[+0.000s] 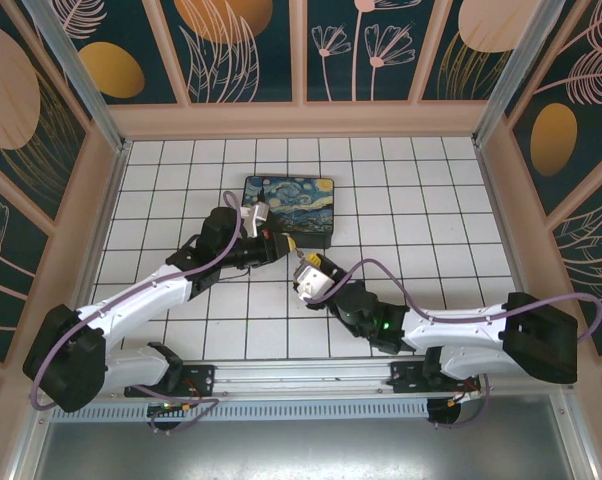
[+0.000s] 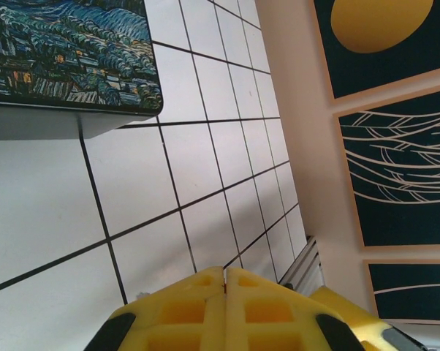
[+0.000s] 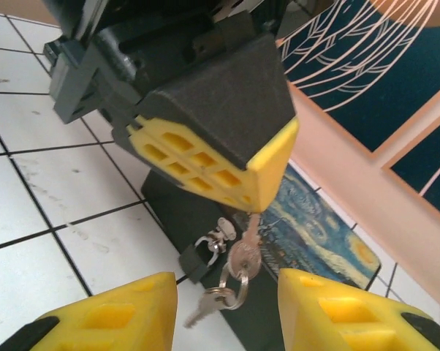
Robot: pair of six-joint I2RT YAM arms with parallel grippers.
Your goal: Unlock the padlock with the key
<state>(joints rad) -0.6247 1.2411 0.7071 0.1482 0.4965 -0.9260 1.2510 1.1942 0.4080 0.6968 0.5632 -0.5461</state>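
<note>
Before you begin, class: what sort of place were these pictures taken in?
Probably a robot test booth: a white tiled floor, decorated wall panels in a metal frame, and two arms bolted to a rail.

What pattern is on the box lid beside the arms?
A swirling blue-and-yellow night-sky painting on the box lid, best seen in the top external view.

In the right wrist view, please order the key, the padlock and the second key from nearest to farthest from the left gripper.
1. the key: pinched in the left gripper, hanging straight below its tips.
2. the padlock: below and left of the tips.
3. the second key: lowest, hanging from the ring.
</note>
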